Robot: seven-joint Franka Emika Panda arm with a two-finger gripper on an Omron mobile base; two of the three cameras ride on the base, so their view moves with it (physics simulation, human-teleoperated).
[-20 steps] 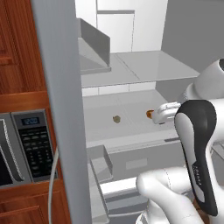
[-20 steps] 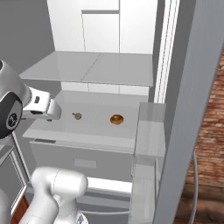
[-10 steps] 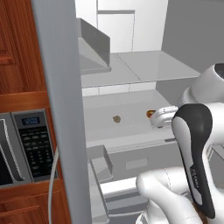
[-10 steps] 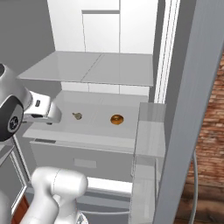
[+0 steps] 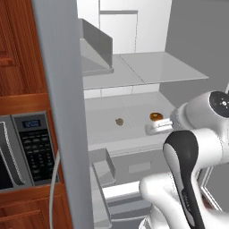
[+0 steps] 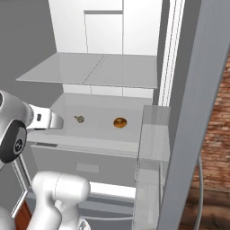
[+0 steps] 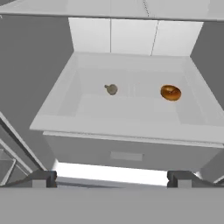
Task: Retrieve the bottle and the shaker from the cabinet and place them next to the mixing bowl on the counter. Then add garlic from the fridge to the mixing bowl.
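The fridge stands open in front of me, white inside. The garlic, a small pale tan bulb, lies on a white shelf tray toward its left; it also shows as the garlic and the garlic in the base views. My gripper is open and empty, level with the tray's front edge and well short of the bulb. From the sides, the gripper sits right of the garlic and the gripper sits left of it.
An orange-brown ring-shaped food item lies on the same tray, right of the garlic. A glass shelf hangs above the tray. The fridge door with its bins stands left, a microwave beyond it. A brick wall is at the right.
The hand has come down a little toward the tray's front edge and the forearm has swung slightly. Garlic and ring item lie where they were. The jaws stay open.
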